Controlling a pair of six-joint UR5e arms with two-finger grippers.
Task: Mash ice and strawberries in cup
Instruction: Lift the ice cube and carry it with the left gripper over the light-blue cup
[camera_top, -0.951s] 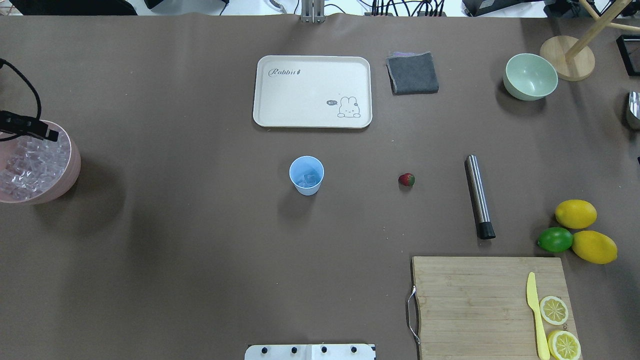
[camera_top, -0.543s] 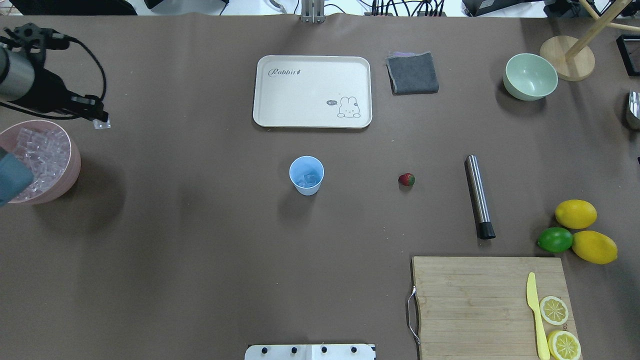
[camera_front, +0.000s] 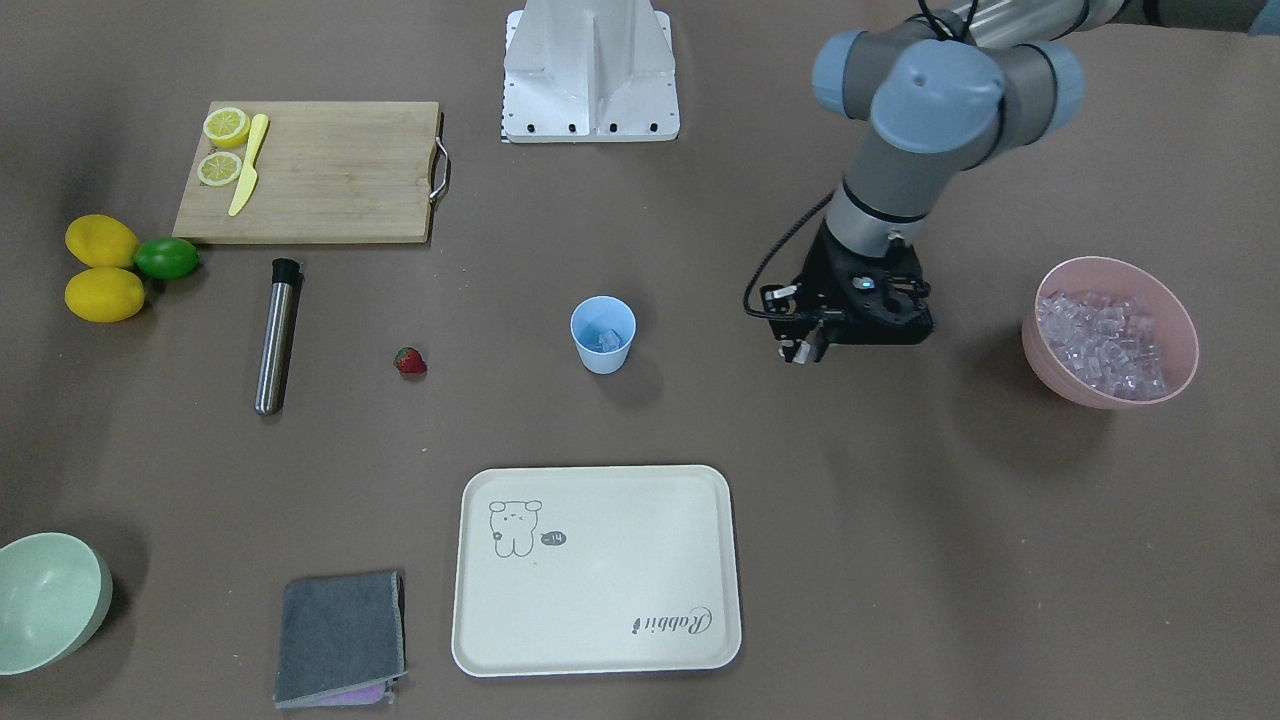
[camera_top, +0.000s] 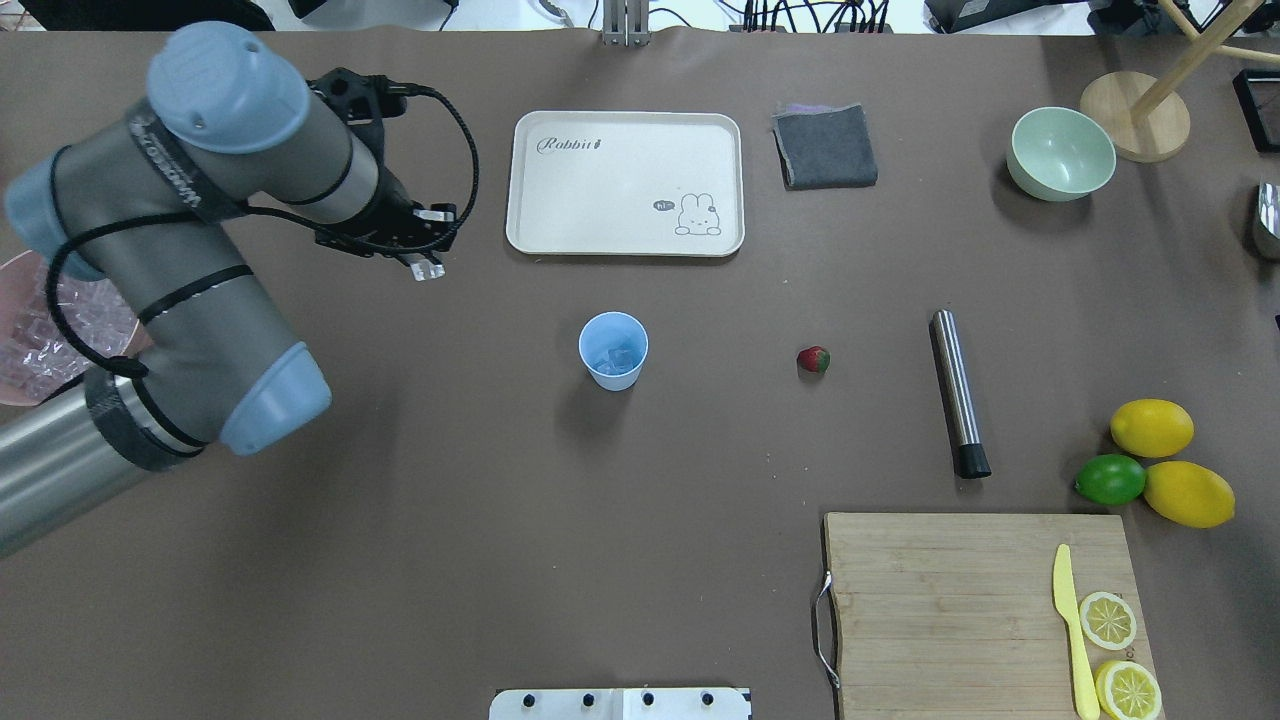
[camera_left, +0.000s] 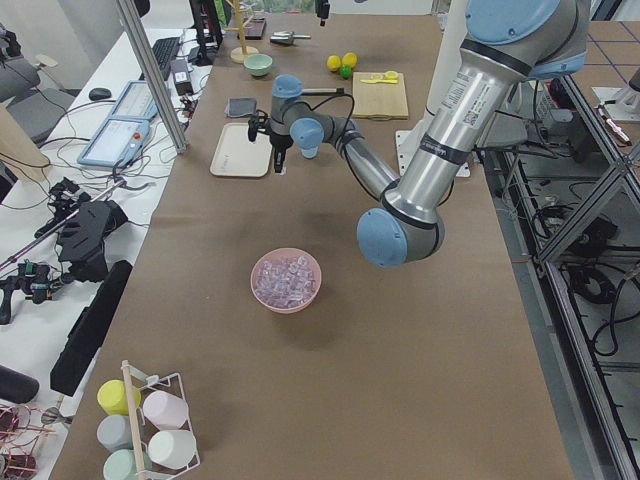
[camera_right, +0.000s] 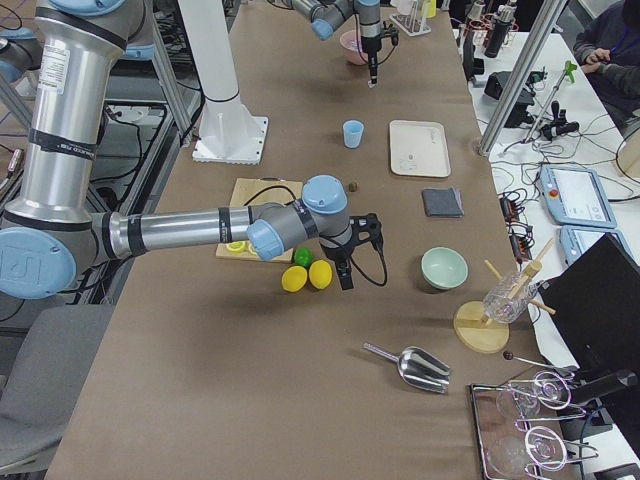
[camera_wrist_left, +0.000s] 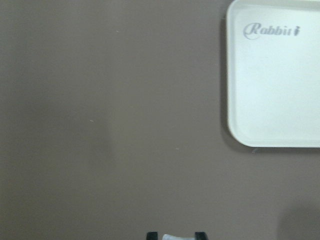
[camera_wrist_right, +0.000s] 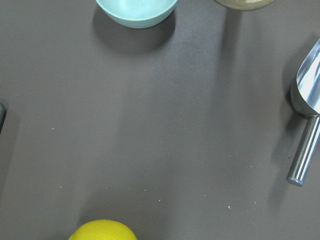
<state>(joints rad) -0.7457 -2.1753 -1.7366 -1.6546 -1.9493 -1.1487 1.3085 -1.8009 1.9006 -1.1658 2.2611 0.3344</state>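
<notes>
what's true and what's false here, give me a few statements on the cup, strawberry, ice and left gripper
1. The cup has ice in it. True.
2. The strawberry is in the cup. False: it lies on the table, between the cup and the metal rod.
3. The left gripper is directly over the cup. False: it is off to one side, between the pink bowl and the cup.
4. The pink bowl holds many ice cubes. True.
</notes>
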